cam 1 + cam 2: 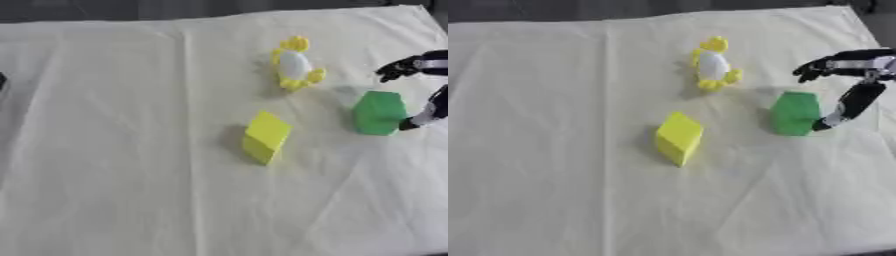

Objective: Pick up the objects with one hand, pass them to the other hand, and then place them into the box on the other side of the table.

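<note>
A green block [795,113] stands on the pale yellow cloth at the right. My right hand [852,85] comes in from the right edge, open, with its thumb tip down at the block's right side and its fingers spread above and behind it. It does not hold the block. A yellow block [679,137] lies near the middle, turned at an angle. A yellow and white toy [713,64] lies further back. My left hand shows in neither view, and I see no box.
The pale yellow cloth [105,150] covers the whole table, with creases running across it. A dark strip lies beyond the far edge. A small dark shape [3,80] sits at the left edge.
</note>
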